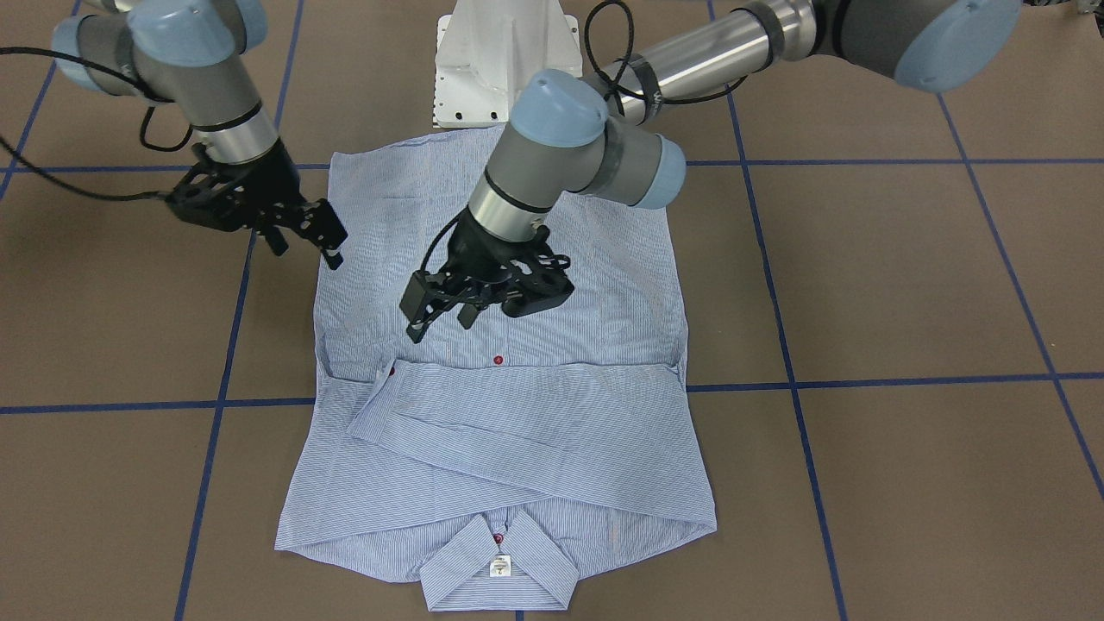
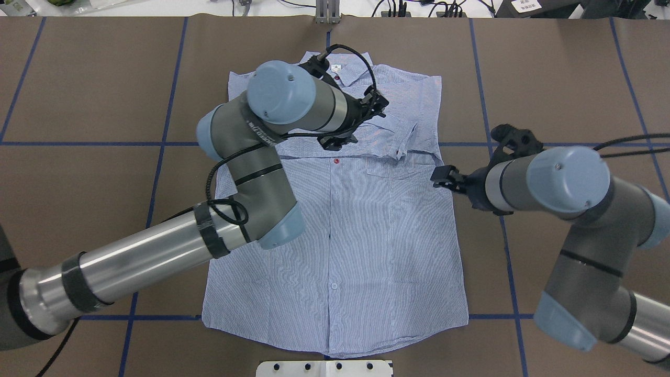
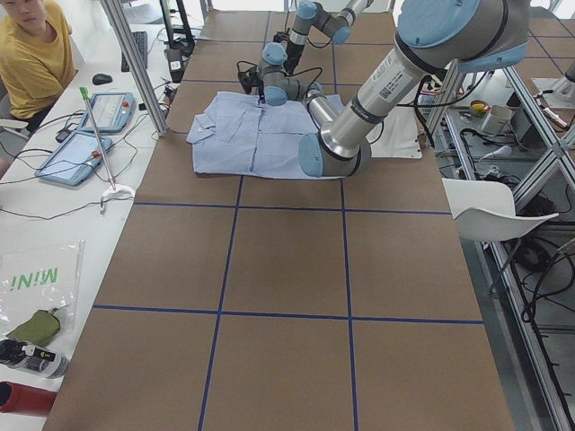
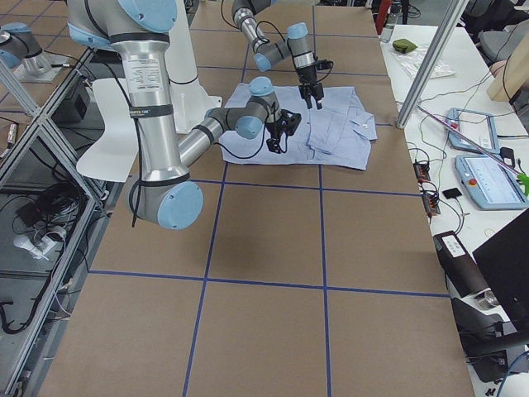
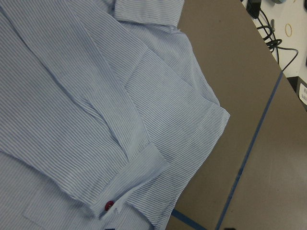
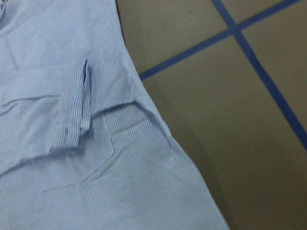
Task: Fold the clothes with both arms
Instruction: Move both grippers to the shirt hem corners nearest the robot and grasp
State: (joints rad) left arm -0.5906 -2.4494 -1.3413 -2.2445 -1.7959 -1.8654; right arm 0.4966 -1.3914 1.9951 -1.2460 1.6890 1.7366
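Observation:
The striped shirt (image 1: 517, 431) lies flat and front up on the brown table, collar (image 1: 500, 569) away from the robot, both sleeves folded across the chest. It also shows in the overhead view (image 2: 366, 235). My left gripper (image 1: 440, 321) hangs open and empty just above the shirt's middle, near the folded sleeve's cuff (image 1: 388, 373) with its red button; the overhead view shows this gripper (image 2: 358, 123) too. My right gripper (image 1: 306, 252) is open and empty over the shirt's side edge by the chest pocket, as seen from overhead (image 2: 442, 178). Both wrist views show cloth and the table beside it.
The white pedestal base (image 1: 500, 60) stands at the shirt's hem side. Blue tape lines (image 1: 862, 379) grid the brown table. A person (image 3: 31, 54) sits at a side bench with tablets (image 3: 72, 157) beyond the collar end.

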